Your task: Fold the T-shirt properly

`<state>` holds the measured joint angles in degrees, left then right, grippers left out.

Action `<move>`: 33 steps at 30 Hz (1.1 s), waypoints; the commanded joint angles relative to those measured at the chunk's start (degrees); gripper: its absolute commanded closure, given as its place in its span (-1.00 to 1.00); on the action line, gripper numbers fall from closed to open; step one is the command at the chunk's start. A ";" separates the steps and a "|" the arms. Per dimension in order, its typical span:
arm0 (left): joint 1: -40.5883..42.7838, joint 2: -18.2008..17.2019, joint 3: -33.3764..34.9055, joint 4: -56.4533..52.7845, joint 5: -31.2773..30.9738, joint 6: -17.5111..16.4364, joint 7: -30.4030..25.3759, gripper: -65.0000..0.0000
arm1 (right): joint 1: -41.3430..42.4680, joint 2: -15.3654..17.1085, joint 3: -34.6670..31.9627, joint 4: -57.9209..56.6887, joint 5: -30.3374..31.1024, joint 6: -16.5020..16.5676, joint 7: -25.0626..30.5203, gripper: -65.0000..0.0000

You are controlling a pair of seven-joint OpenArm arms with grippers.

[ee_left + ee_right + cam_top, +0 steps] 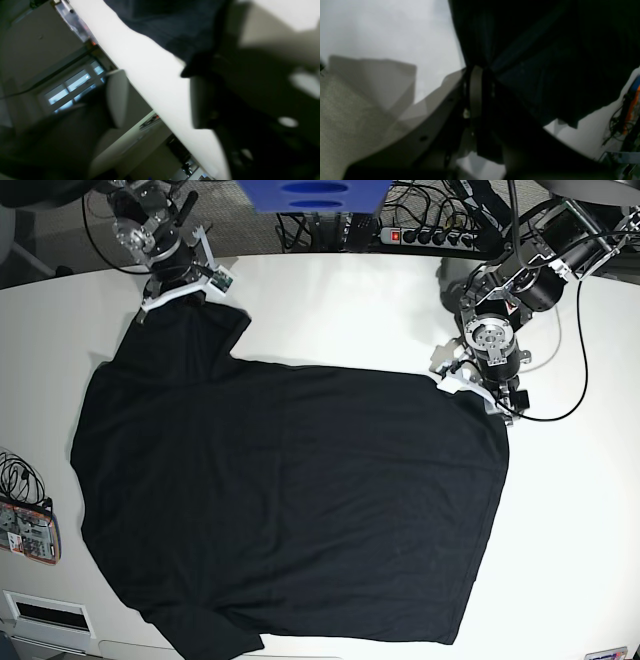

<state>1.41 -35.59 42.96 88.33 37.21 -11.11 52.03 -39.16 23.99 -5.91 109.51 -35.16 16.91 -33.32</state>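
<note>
The black T-shirt point(290, 500) lies spread flat over most of the white table point(330, 310). My right gripper point(190, 292) is at the shirt's far left sleeve. In the right wrist view the right gripper point(476, 68) is shut on a bunched fold of the T-shirt point(532, 62), and the cloth fans out from the pinch. My left gripper point(470, 385) is at the shirt's far right corner. In the left wrist view the left gripper point(157, 75) stands open, its dark finger point(202, 100) touching the corner of the T-shirt point(175, 25) and its pale finger point(117, 97) well apart.
A power strip point(420, 235) and cables lie along the table's far edge, next to a blue object point(310, 195). Small items and a cable point(25, 530) lie at the table's left edge. A black cable point(575, 370) loops beside the left arm.
</note>
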 commanded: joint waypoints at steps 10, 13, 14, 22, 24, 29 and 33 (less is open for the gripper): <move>-1.37 0.30 1.13 -6.01 -7.19 -1.76 -4.51 1.00 | -1.85 0.41 -0.02 0.24 0.30 1.69 -0.83 1.00; -0.93 0.30 -1.86 -5.83 -6.93 -1.68 -4.51 1.00 | -1.85 0.41 -0.02 0.24 0.30 1.69 -0.83 1.00; -0.75 0.39 -2.83 -5.83 -6.13 -1.68 -4.51 1.00 | -1.85 0.41 -0.02 0.33 0.30 1.69 -0.66 1.00; 8.22 0.74 -12.15 3.67 5.56 -1.68 -4.95 1.00 | -1.50 0.41 0.42 1.12 0.39 1.60 -0.57 1.00; 9.89 0.74 -14.87 6.92 6.88 -1.68 -4.95 1.00 | -0.80 0.41 0.42 1.12 0.48 1.60 -0.57 1.00; 10.85 0.82 -18.56 11.67 7.49 -1.68 -4.95 1.00 | 1.40 0.41 0.42 1.21 0.48 1.60 -0.83 1.00; 10.85 0.82 -20.85 11.84 7.49 -1.68 -4.95 1.00 | 1.40 0.41 0.42 1.91 0.48 1.60 -0.83 1.00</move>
<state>12.73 -34.11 22.65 99.37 43.77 -13.39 46.72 -37.45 23.97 -5.63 110.43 -34.89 18.50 -34.44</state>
